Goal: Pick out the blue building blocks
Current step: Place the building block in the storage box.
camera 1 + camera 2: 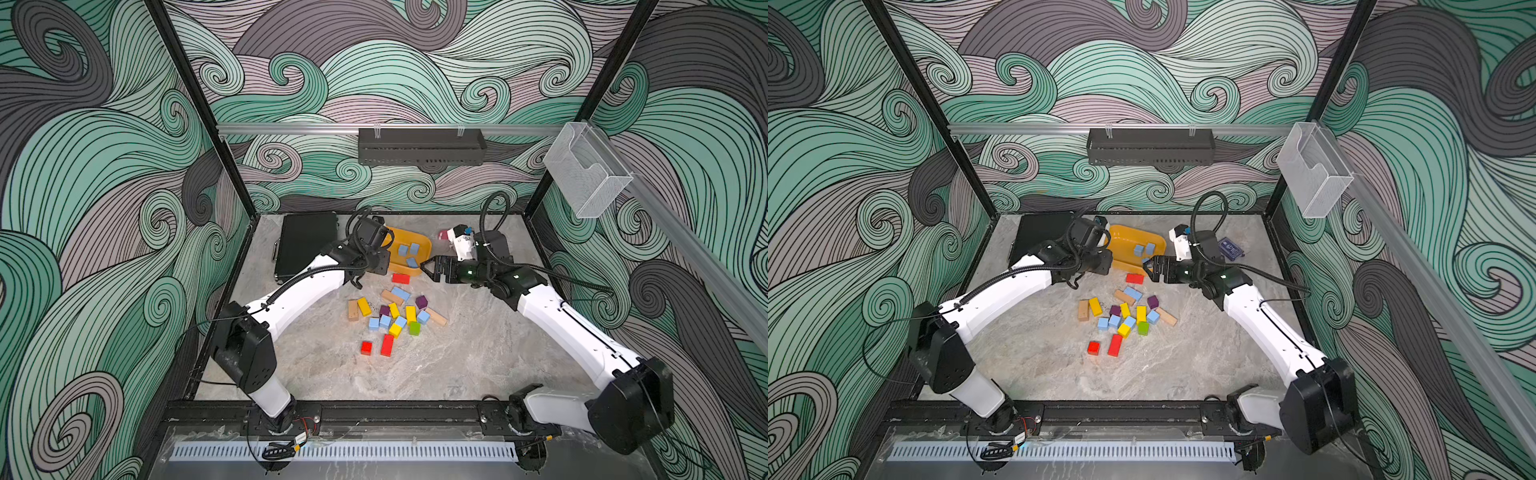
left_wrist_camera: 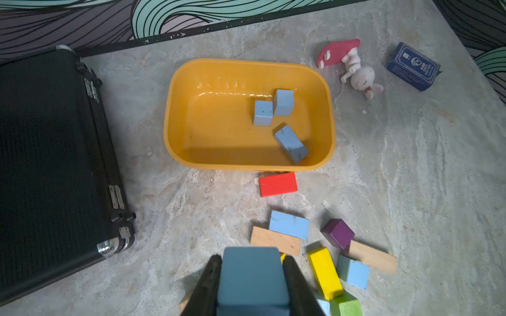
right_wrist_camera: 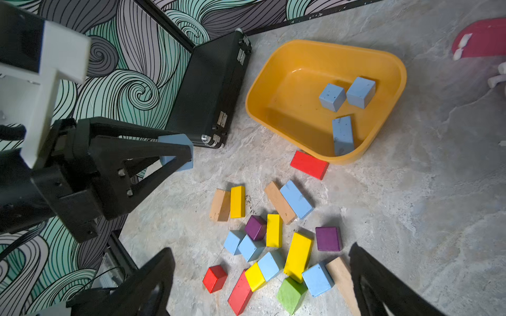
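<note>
Since three blue blocks (image 2: pixel 283 102) already sit in the yellow tub (image 2: pixel 180 109) near the counter's (image 1: pixel 478 353) back edge, you're maybe a third done. Left fingers (image 2: pixel 210 287) clamp a fourth block (image 2: pixel 252 276), right fingers (image 3: pixel 383 287) gape empty, and five more blocks (image 3: pixel 295 199) wait mid-counter.

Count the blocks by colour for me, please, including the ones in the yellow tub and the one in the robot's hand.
Blue blocks: 9 (3 in the tub, 1 in the left hand, 5 loose)
Yellow blocks: 4
Red blocks: 3
Plain wood blocks: 3
Purple blocks: 2
Green blocks: 1
Total: 22
</note>
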Motion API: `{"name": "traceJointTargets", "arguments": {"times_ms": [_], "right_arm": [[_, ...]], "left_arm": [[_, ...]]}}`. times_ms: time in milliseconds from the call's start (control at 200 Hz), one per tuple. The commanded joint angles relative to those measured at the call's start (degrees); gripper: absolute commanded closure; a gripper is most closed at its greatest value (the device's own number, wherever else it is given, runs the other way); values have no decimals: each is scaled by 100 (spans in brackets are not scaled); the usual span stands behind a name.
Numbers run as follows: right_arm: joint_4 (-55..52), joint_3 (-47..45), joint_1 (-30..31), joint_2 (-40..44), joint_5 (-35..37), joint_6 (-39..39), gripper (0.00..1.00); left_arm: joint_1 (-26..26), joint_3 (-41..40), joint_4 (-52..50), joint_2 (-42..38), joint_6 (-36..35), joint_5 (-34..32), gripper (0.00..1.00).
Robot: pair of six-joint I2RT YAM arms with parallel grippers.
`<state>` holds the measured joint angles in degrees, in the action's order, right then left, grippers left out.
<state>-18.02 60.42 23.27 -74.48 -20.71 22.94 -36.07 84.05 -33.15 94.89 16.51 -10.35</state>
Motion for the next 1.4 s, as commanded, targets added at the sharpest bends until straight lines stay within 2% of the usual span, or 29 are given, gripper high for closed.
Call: {"name": "traceJointTargets", "arguments": {"times_ms": [0, 275, 495, 926, 1196, 1396], "right_arm": [[499, 44, -102, -114, 253, 53, 1], [1346, -58, -258, -502, 832, 384, 1], [1603, 166, -285, -1029, 823, 483, 1], [1565, 465, -291, -1643, 787, 336, 1], [1506, 661, -305, -1876, 723, 260, 1], [1415, 745, -305, -1926, 752, 157, 1]], "left_arm": [[123, 397, 184, 318, -188, -134, 100], [592, 969, 348, 1123, -89, 340, 100], [868, 1391, 460, 1807, -192, 857, 100], [1032, 2376, 328, 2993, -499, 1036, 100], [1037, 2658, 262, 3493, -463, 1178, 100], [1041, 2713, 222, 3676, -434, 1378, 96]]}}
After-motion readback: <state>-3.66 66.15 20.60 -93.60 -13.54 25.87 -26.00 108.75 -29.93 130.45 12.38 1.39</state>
